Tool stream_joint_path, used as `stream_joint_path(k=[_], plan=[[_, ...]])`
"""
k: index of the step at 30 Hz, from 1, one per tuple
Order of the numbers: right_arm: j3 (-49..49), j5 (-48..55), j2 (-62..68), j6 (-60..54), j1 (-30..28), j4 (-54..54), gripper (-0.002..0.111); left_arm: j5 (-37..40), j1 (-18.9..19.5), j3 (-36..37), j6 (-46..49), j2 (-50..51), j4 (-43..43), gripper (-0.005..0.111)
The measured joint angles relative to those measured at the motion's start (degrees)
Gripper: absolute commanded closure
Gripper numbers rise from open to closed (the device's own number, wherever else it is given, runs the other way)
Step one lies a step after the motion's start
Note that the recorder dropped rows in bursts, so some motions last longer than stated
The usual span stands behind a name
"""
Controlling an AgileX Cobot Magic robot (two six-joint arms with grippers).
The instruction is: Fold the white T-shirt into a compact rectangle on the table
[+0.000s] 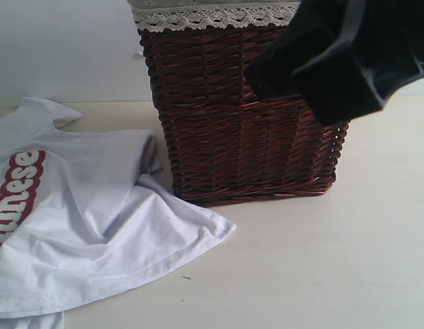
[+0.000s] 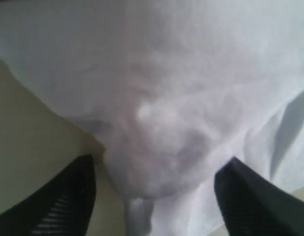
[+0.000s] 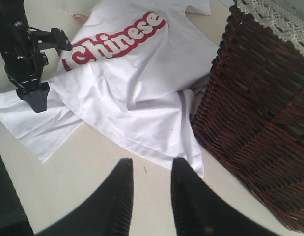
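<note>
The white T-shirt (image 1: 81, 212) lies spread and rumpled on the table (image 1: 321, 260), left of the basket. In the right wrist view its red-outlined letters (image 3: 115, 37) face up and its hem (image 3: 156, 147) ends close to my right gripper (image 3: 152, 163). That gripper hangs open over bare table with nothing between its fingers. My left gripper (image 2: 160, 161) hovers just above a bunched fold of the T-shirt (image 2: 161, 98), its jaws wide open on either side of the cloth. The right wrist view shows the left arm (image 3: 25, 64) over the shirt's outer edge.
A brown wicker basket (image 1: 246, 123) with a lace-trimmed lining (image 1: 218, 17) stands right beside the shirt, and the cloth touches its base (image 3: 201, 103). The dark bulk of my right arm (image 1: 342, 55) hangs in front of the basket's upper right corner.
</note>
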Motion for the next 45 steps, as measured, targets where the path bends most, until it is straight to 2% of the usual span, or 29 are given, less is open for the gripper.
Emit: stream_joint_path(k=[1,2,5,7,8,12,15,16,21,22,24,28,29,30,31,32,33,36,37,38,39,42,45], plan=[[0.0,0.0,0.0,-0.1,0.0,0.0,0.080,-0.6,0.0,0.1,0.0,0.5,0.5,0.083],[0.0,0.0,0.0,0.0,0.0,0.0,0.080,-0.7,0.0,0.1,0.0,0.5,0.6,0.106],[0.0,0.0,0.0,-0.2,0.0,0.0,0.080,4.1,0.0,-2.5,-1.1,0.5,3.1,0.107],[0.0,0.0,0.0,-0.2,0.0,0.3,0.080,10.3,0.0,-7.4,-6.7,0.7,7.9,0.107],[0.0,0.0,0.0,-0.2,0.0,0.3,0.080,15.2,-0.3,-11.1,-12.1,0.7,12.9,0.107],[0.0,0.0,0.0,-0.2,0.0,0.3,0.080,22.2,-3.7,-18.0,-24.2,-1.6,28.6,0.107],[0.0,0.0,0.0,-0.2,0.0,0.3,0.080,23.4,-9.3,-23.5,-32.1,-4.8,41.8,0.107],[0.0,0.0,0.0,-0.2,0.0,0.3,0.080,23.5,-14.1,-26.9,-36.7,-6.9,49.4,0.107],[0.0,0.0,0.0,-0.4,0.0,0.3,0.080,23.6,-25.7,-32.0,-45.2,-9.9,60.3,0.107],[0.0,0.0,0.0,-0.4,0.0,0.3,0.080,23.6,-29.2,-31.4,-45.6,-9.6,60.3,0.107],[0.0,0.0,0.0,-0.4,0.0,0.3,0.080,23.6,-31.4,-27.8,-45.0,-7.0,58.3,0.107],[0.0,0.0,0.0,-0.4,0.0,0.3,0.080,23.9,-31.9,-16.8,-43.6,1.7,55.7,0.107],[0.0,0.0,0.0,-0.4,0.0,0.3,0.080,23.9,-31.9,-15.5,-44.0,2.6,55.5,0.104],[0.0,0.0,0.0,-0.4,0.0,0.3,0.080,23.7,-31.9,-13.8,-45.6,3.7,54.9,0.094],[0.0,0.0,0.0,-0.4,0.0,0.3,0.080,21.9,-31.9,-13.3,-47.2,3.4,54.1,0.087],[0.0,0.0,0.0,-0.4,0.0,0.3,0.080,19.6,-31.9,-13.1,-47.5,2.7,53.2,0.072],[0.0,0.0,0.0,-0.4,0.0,0.3,0.080,13.8,-31.9,-13.1,-47.3,1.3,50.1,0.068],[0.0,0.0,0.0,-0.4,0.0,0.3,0.080,0.1,-32.5,-13.1,-40.3,-0.7,37.6,0.073],[0.0,0.0,0.0,-0.4,0.0,0.3,0.080,-5.2,-33.7,-13.1,-34.4,-0.9,30.0,0.073],[0.0,0.0,0.0,-0.4,0.0,0.3,0.080,-6.4,-34.5,-13.1,-31.9,-0.6,27.6,0.068],[0.0,0.0,0.0,-0.4,0.0,0.3,0.080,-6.9,-35.5,-13.2,-29.8,0.1,25.5,0.063],[0.0,0.0,0.0,-0.4,0.0,0.3,0.080,-3.8,-35.6,-13.7,-30.5,0.5,26.7,0.046],[0.0,0.0,0.0,-0.4,0.0,0.3,0.080,0.1,-35.6,-14.3,-32.9,-0.6,30.5,0.042]])
